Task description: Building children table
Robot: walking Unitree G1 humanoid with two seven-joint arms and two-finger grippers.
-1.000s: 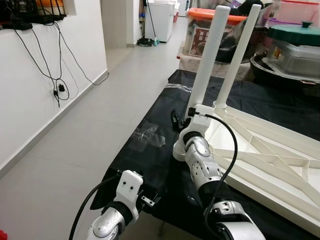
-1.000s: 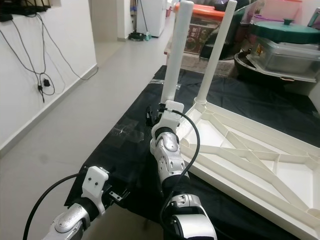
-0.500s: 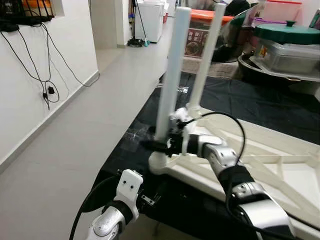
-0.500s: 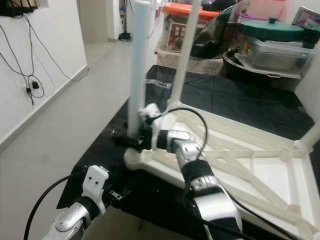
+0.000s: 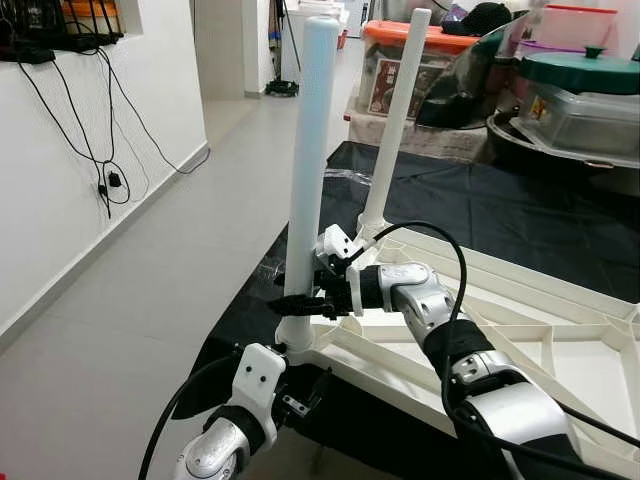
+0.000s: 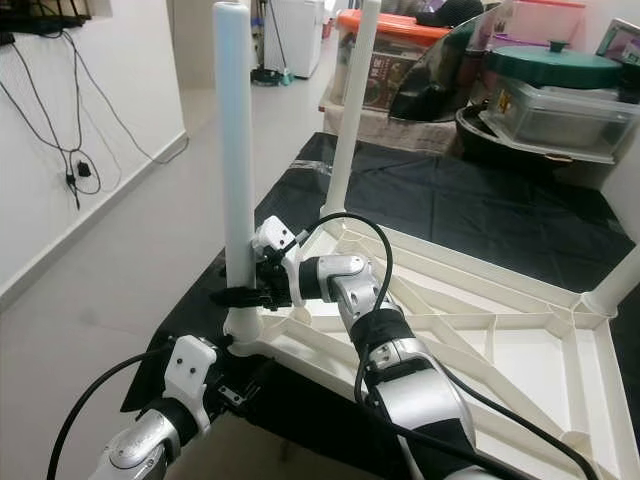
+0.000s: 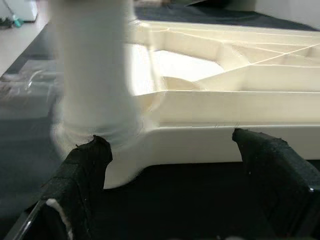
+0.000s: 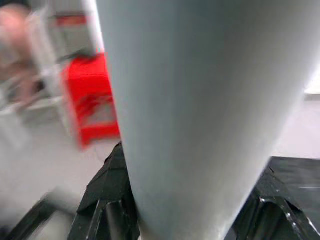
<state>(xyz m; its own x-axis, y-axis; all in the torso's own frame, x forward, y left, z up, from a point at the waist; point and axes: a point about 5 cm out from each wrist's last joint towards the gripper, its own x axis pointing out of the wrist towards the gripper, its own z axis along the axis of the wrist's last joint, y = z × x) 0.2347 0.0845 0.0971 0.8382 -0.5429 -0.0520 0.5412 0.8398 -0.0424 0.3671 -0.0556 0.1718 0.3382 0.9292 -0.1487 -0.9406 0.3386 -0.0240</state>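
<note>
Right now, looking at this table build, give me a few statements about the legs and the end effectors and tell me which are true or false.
1. The right end effector is closed around the near table leg, low down by its socket. True.
2. That leg lies flat on the black sheet. False: it stands upright in the corner of the upturned white table top.
3. A second leg stands upright at the far corner. True.
4. The left end effector grips the table's edge. False: its fingers are spread apart, facing the corner without holding it.
5. The table rests on bare floor. False: it lies on the black sheet.
</note>
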